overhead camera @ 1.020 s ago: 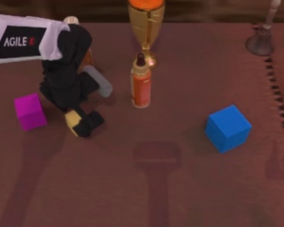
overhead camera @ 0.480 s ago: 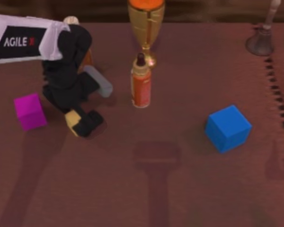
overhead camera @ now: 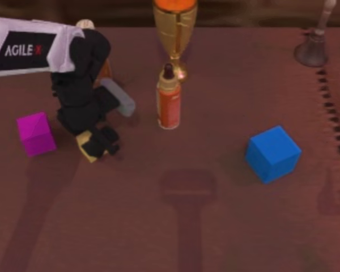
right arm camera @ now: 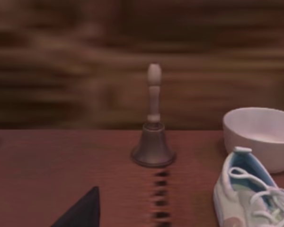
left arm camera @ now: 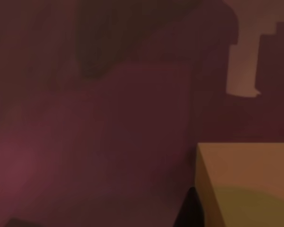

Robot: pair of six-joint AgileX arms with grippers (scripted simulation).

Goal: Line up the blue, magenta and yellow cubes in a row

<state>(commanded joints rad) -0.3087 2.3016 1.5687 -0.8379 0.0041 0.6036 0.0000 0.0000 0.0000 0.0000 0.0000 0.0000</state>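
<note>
Task was at an early stage: no row formed yet. Left gripper (overhead camera: 96,146) was low over the counter (overhead camera: 175,226) at left, fingers pinching the yellow cube (overhead camera: 86,143), just right of the magenta cube (overhead camera: 35,133). Blue cube (overhead camera: 272,153) sat well apart at right. Left to do: place all 3 in line. Right gripper was not in top view; state can't be told. Count: 3 cubes, 1 per colour; 1 orange bottle (overhead camera: 169,102); 1 trophy (overhead camera: 175,28); 1 bell (overhead camera: 313,48).
</note>
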